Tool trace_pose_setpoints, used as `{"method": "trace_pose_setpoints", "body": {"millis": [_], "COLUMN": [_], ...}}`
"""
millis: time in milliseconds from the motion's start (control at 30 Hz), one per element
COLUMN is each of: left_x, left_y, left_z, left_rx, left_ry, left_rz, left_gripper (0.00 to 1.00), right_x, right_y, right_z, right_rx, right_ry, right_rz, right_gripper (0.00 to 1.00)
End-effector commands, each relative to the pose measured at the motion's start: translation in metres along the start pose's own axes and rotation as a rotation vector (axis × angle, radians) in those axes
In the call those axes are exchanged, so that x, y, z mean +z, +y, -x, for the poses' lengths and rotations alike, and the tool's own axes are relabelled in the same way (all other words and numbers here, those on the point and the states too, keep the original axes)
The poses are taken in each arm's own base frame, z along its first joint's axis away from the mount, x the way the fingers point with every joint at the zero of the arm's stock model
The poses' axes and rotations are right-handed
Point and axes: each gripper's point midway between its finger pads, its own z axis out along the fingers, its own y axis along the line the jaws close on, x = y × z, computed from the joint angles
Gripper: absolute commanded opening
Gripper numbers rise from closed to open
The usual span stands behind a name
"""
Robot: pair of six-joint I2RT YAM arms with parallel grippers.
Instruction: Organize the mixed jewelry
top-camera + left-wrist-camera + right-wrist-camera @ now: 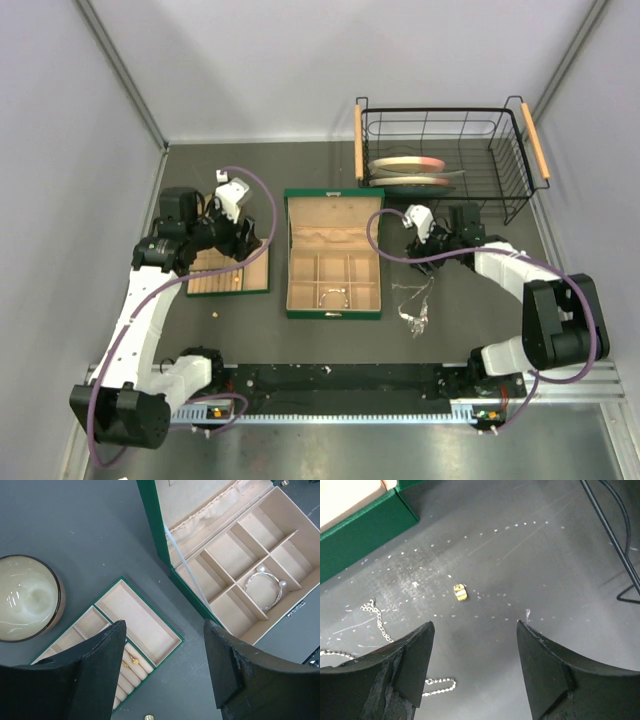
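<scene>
Both sets of jaws spread and empty: left gripper (164,630) over the tray (140,622), right gripper (473,630) above the gold bit (461,592) lying on the table (545,555) near the chain (375,622), so centre on it, drop straight, pinch at table level, stay clear of the chain.

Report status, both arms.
Left gripper open above tray. Right gripper open over gold bit, chain beside it on table. Bracelet in box. Nothing blocking the gold bit.
</scene>
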Motion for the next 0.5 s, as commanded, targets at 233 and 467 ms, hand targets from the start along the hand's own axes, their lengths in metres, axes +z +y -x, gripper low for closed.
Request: {"method": "trace_pose_setpoints", "body": {"millis": [233, 467], "left_x": [-0.005, -0.001], "left_y": [0.008, 0.011], "left_z": [0.018, 0.011], "left_rx": [0.014, 0.021], "left_ry": [-0.066, -0.044], "left_rz": [0.024, 0.025], "left_gripper": [0.68, 0.68], "right_x": [0.015, 0.024], "right_y": [-0.006, -0.007], "right_z": [0.024, 0.018], "right_rx": [-0.083, -0.092], "right_ry": [-0.013, 0.038], "right_rz": [0.023, 0.032], "right_gripper": [0.63, 0.58]}}
